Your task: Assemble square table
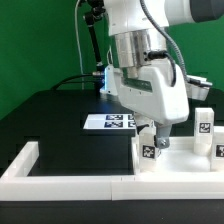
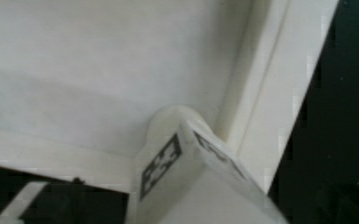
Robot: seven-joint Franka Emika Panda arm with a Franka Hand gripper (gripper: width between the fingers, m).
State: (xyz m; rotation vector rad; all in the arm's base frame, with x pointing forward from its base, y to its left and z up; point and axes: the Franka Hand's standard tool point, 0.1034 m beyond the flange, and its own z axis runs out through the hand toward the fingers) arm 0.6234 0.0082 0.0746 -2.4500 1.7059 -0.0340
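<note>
so the arm's down low over the square panel (image 1: 185,158) w/ the raised rim, which sits at the exterior view's right, tucked against the long white border wall (image 1: 70,182) along the front. The gripper (image 1: 152,136) hangs right above one tagged leg (image 1: 152,152) standing upright on the panel near its left edge in that view. Jaws look spread apart, and afaict the fingers aren't pinching the leg, though the ext view is too small to be 100% sure about contact.

Wrist cam has the leg (image 2: 179,170) up close at the bottom centre, tag face showing, w/ the panel (image 2: 87,70) surface and its rim behind it.

Two more legs: one (image 1: 203,122) at the back of the panel, another (image 1: 219,148) at the frame's right edge, partly cut off. Marker board (image 1: 108,122) lies flat on the black table (image 1: 50,115), behind the panel, well apart from the gripper.
</note>
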